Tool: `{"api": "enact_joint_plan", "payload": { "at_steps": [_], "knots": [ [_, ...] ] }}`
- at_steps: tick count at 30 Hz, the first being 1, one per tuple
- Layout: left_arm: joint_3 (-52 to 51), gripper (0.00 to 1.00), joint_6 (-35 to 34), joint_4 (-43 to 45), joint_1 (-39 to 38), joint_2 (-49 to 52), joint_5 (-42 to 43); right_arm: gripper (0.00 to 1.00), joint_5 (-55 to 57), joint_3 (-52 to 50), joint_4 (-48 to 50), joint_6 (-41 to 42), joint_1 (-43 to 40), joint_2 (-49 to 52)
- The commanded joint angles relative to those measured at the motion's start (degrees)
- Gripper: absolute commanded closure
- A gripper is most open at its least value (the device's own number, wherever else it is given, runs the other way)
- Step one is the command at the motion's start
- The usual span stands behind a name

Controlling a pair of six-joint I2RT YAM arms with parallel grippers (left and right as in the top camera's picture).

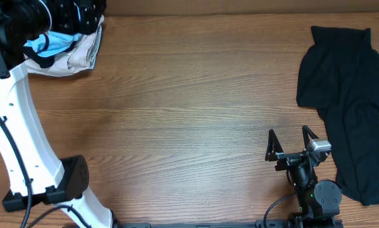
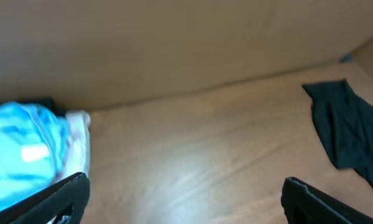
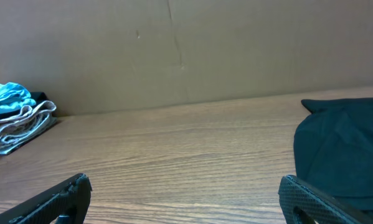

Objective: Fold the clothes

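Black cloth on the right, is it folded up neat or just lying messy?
Not folded. The black cloth lies loose and crumpled on the table, with wrinkles and uneven edges.

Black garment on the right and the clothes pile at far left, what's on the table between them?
Nothing. Only bare wooden table lies between the black garment and the clothes pile; the overhead view shows it best.

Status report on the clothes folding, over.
Left gripper and right gripper: jaws open, empty. Black garment lies unfolded, right of table; light-blue garment and beige garment heaped far-left corner. Nothing in the way.
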Motion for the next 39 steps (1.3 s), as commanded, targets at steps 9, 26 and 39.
{"api": "enact_joint_plan", "payload": {
  "at_steps": [9, 26, 39],
  "knots": [
    [-42.2, 0.0, -0.3, -0.1, -2.0, -33.7, 0.9, 0.0, 0.7, -0.6, 0.2, 0.0, 0.5, -0.7],
    [-121.5, 0.0, 1.6, 66.6, -6.9, -79.8, -3.5, 0.0, 0.7, -0.6, 0.2, 0.0, 0.5, -0.7],
    [-150.2, 0.0, 1.6, 94.8, -6.9, -94.5, -10.2, 0.0, 0.7, -0.6, 0.2, 0.0, 0.5, -0.7]
  ]
}}
